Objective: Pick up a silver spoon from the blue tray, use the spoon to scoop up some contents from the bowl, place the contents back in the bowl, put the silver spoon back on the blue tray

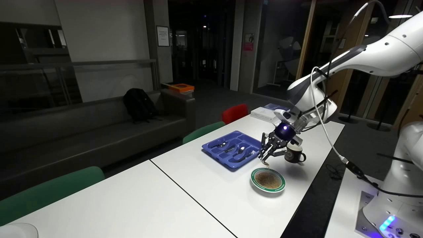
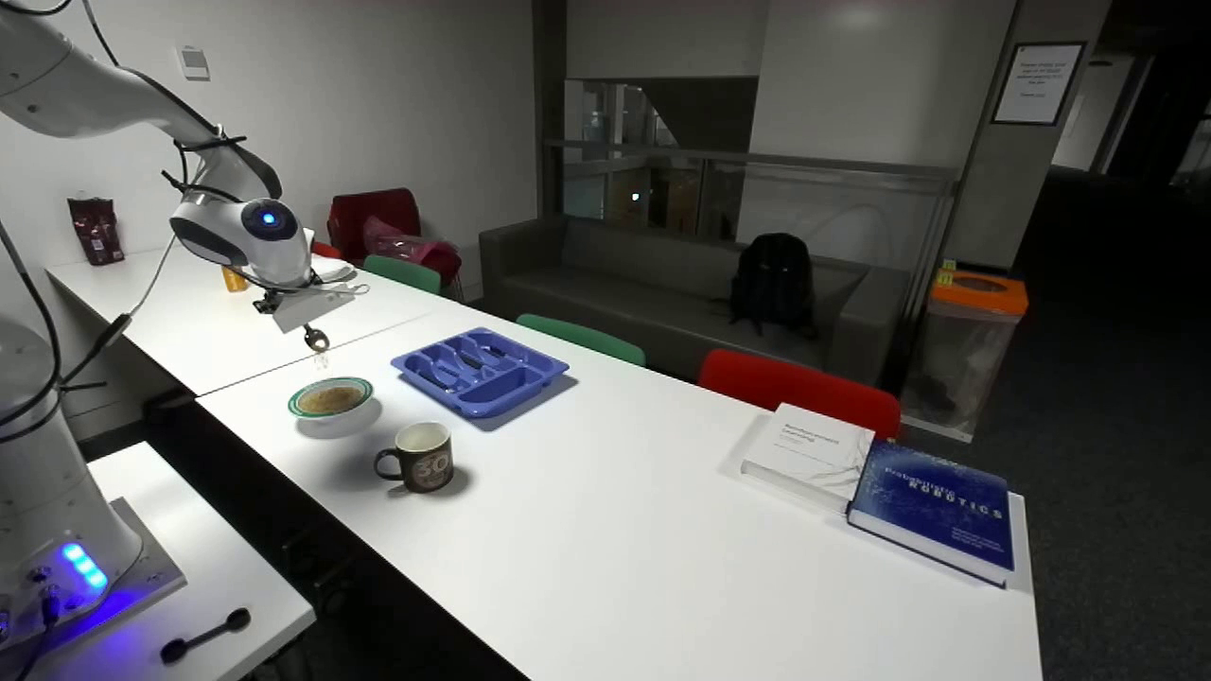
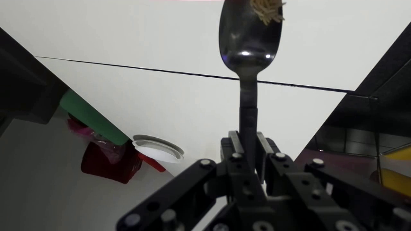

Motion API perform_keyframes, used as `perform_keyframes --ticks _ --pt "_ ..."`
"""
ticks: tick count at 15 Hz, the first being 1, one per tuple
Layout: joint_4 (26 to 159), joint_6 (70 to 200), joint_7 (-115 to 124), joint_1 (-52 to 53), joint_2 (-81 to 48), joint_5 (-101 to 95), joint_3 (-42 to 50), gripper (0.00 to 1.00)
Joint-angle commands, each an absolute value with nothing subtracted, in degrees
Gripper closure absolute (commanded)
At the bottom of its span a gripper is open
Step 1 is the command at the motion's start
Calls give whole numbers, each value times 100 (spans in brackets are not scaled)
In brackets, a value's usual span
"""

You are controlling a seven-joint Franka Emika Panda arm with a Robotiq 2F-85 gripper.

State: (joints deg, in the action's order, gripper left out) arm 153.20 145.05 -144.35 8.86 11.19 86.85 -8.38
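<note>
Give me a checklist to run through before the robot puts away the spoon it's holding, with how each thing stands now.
1. Spoon gripped: ok; the gripper is clamped on it.
2. Spoon emptied: not ok; some contents lie at its tip.
3. Spoon over the bowl: ok, as far as both exterior views show; it doesn't touch the rim.
4. All bits landing in the bowl: cannot tell; pale specks show beneath the spoon, but not where they end up.
5. Mug apart from the bowl: ok; table shows between them.
6. Tray flat on the table: ok; cutlery lies in it.
</note>
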Motion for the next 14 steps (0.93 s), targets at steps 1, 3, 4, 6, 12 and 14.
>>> perform_keyframes --ticks 1,3,4,6,12,14 --pt "15511 14214 -14849 793 1433 8876 -762 97" --pt "15511 14135 -14904 786 1432 8858 -743 97" --pt "15511 14107 -14935 782 1429 8854 -736 97" --pt "15523 13993 -15031 771 1437 8816 -705 97" --pt "15550 13596 -14902 688 1685 8491 -638 97" --pt "15558 13452 -14895 644 1808 8415 -611 97"
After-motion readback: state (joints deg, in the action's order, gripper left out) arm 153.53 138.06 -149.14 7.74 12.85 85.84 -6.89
